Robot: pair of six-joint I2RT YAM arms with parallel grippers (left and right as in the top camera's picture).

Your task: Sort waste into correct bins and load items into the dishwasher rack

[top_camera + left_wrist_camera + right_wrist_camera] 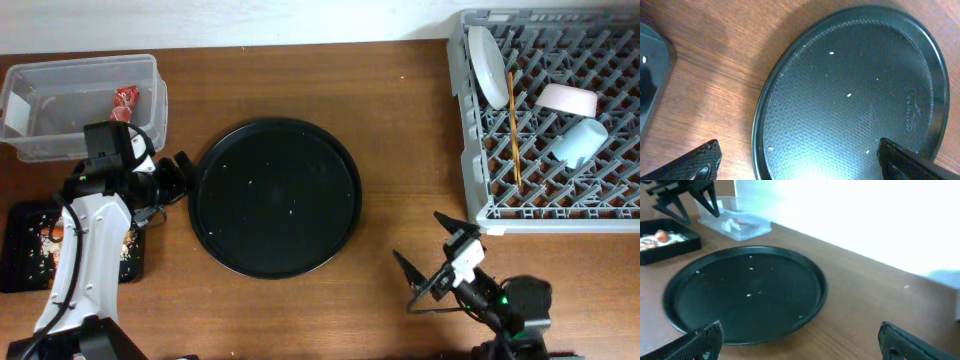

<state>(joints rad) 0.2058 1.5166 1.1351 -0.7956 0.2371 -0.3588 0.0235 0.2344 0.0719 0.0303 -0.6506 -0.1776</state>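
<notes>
The grey dishwasher rack (470,120) at the right holds a white plate (487,65) on edge, chopsticks (513,130), a small bowl (568,98) and a light blue cup (580,142). The clear tub (85,100) at the far left holds a red wrapper (125,100) and a white tissue (731,225). On the flat black tray (20,270) lie rice (45,240) and a carrot (661,235). My left gripper (186,178) is open and empty at the left rim of the round tray. My right gripper (425,245) stands open and empty near the table's front edge.
A large round black tray (277,197) with a few rice grains (849,94) lies mid-table between both arms. The left wrist view shows a corner of the flat black tray (650,75). Bare wood lies between the round tray and the rack.
</notes>
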